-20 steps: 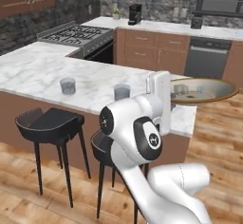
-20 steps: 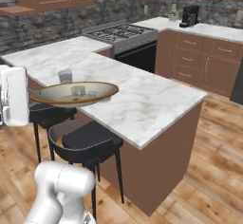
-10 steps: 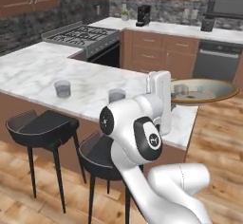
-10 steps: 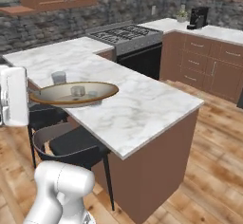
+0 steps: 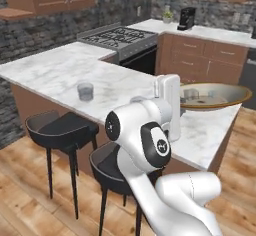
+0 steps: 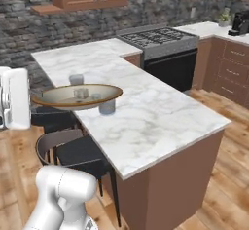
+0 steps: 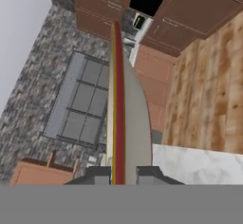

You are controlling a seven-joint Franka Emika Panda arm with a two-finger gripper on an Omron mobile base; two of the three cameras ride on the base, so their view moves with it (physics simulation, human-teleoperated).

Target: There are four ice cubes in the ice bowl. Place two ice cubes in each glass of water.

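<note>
My gripper (image 5: 180, 106) is shut on the rim of the ice bowl (image 5: 235, 98) and holds it level above the marble counter (image 5: 55, 75). Pale ice cubes (image 5: 191, 94) lie inside the bowl. One glass of water (image 5: 85, 91) stands on the counter to the left; the other glass (image 5: 137, 100) peeks out behind my arm. From the right base, the ice bowl (image 6: 58, 95) with ice cubes (image 6: 80, 93) hangs over one glass (image 6: 107, 107), with the second glass (image 6: 76, 79) behind it. In the hand view the bowl (image 7: 118, 114) runs edge-on between my fingertips (image 7: 97, 173).
Two black stools (image 5: 60, 127) stand under the counter's near edge. A stove (image 5: 117, 36) sits behind the counter, and a coffee machine (image 5: 187, 18) is on the far worktop. The counter's corner (image 6: 221, 124) drops off to wood floor on the right.
The whole picture has shifted in both base views, so the base has driven. The bowl stays in my gripper in the same place relative to the arm.
</note>
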